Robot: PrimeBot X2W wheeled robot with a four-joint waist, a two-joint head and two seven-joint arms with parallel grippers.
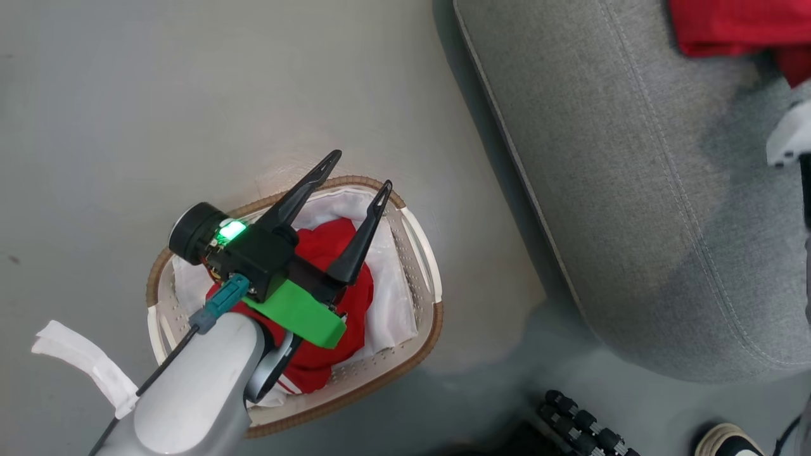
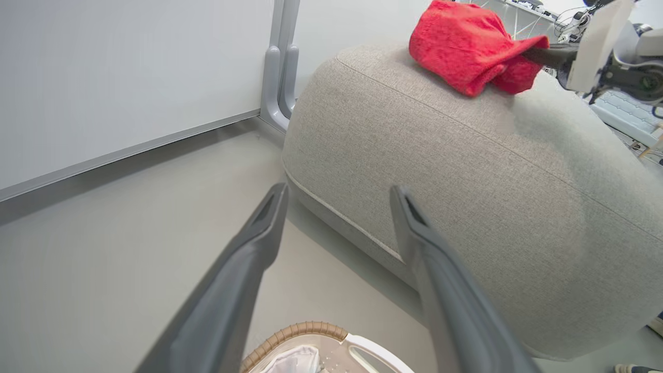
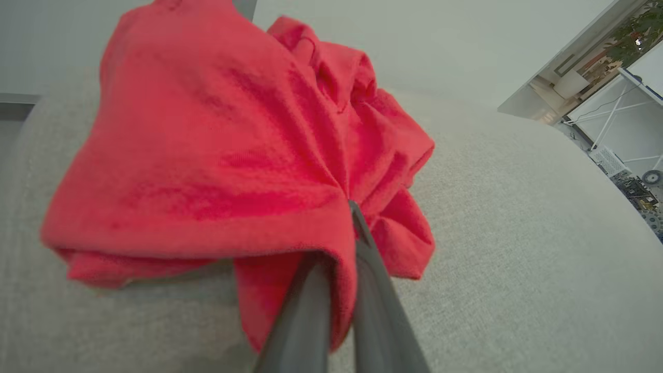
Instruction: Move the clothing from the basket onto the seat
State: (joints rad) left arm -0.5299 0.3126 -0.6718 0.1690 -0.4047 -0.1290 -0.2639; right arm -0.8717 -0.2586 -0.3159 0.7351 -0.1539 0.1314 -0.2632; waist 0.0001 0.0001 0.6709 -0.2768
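Note:
The basket (image 1: 432, 316) stands on the floor with red clothing (image 1: 320, 247) lying in its white liner. My left gripper (image 1: 361, 171) hangs above it, open and holding nothing; in the left wrist view the same gripper (image 2: 339, 194) points toward the seat (image 2: 440, 181), with the basket rim (image 2: 300, 330) below. Another red garment (image 1: 716, 25) rests on the grey seat (image 1: 633, 190) at the top right. My right gripper (image 3: 352, 212) is shut on a fold of that garment (image 3: 217, 155), which lies bunched on the seat (image 3: 518, 243). The left wrist view also shows the right gripper (image 2: 544, 54) holding the garment (image 2: 461, 46).
A white cloth strip (image 1: 89, 364) hangs from my left arm's cable, left of the basket. Black rollers (image 1: 583, 424) and a shoe (image 1: 728, 443) sit at the lower right. A white wall panel with a grey post (image 2: 282, 67) stands behind the seat.

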